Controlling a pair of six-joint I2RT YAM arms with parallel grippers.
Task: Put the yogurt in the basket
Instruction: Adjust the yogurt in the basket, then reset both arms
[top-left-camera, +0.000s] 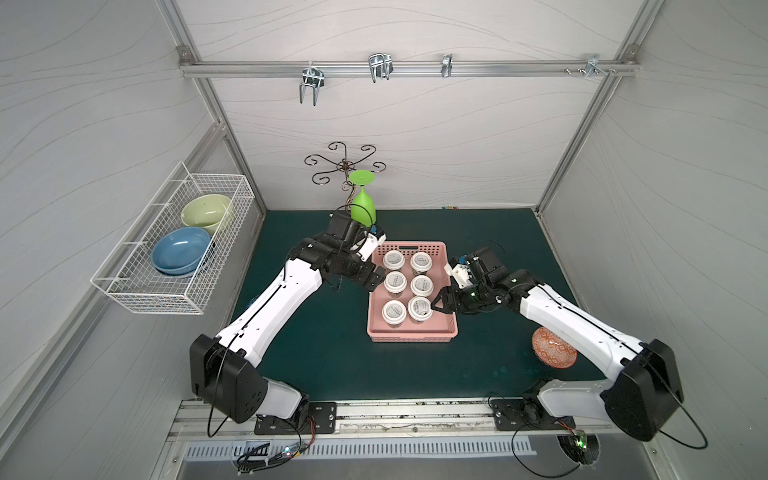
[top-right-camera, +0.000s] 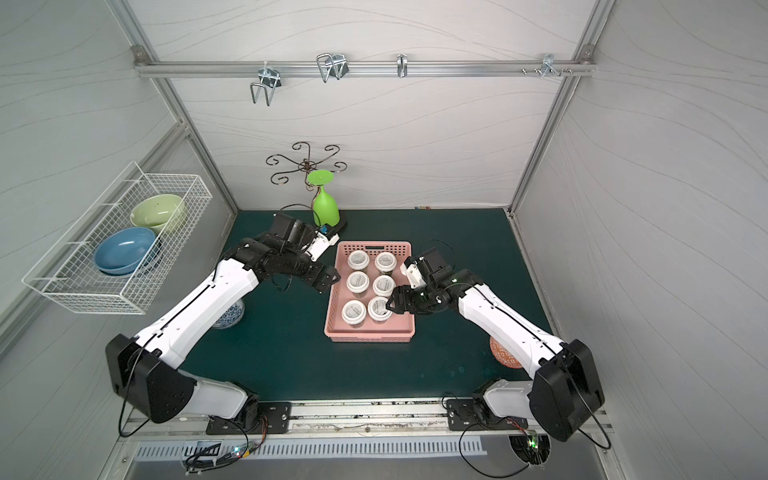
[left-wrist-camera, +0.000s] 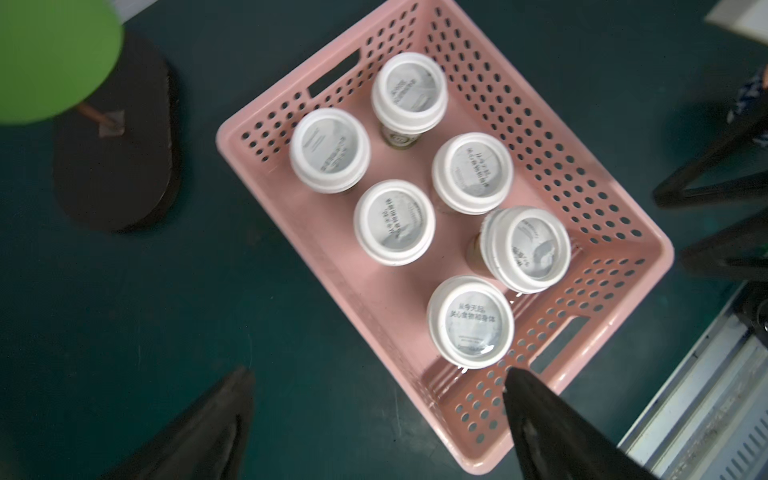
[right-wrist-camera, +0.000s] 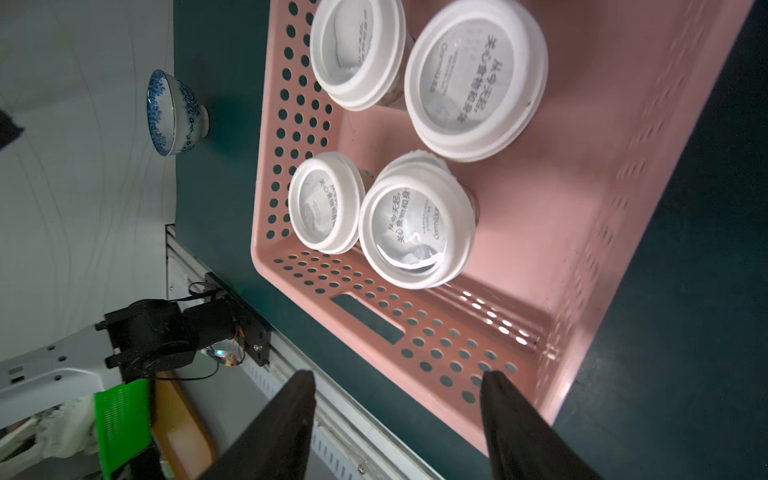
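Counting lids in both top views, I get six yogurt cups (top-left-camera: 395, 281), all standing upright inside the one pink basket (top-left-camera: 413, 334) at the centre of the frame, in two rows of three running front to back. The left gripper (top-left-camera: 374, 279) hangs over the basket's left rim, and in its wrist view its two fingers (left-wrist-camera: 552, 432) stand wide apart with nothing between them. The right gripper (top-left-camera: 436, 301) sits at the basket's right side, just beside the lower right cup; in its wrist view the jaws are parted and empty, with that cup ahead of the tips rather than between them. Whether a tip touches the lid I cannot tell. I count four bowls: one green bowl (top-left-camera: 205, 212) and one blue bowl (top-left-camera: 180, 251) in the white wire basket (top-left-camera: 166, 299) at the left, one orange patterned bowl (top-left-camera: 548, 347) under the right arm, and one blue-and-white bowl (top-right-camera: 228, 318) under the left arm. One green glass (top-left-camera: 363, 205) hangs upside down behind the pink basket.
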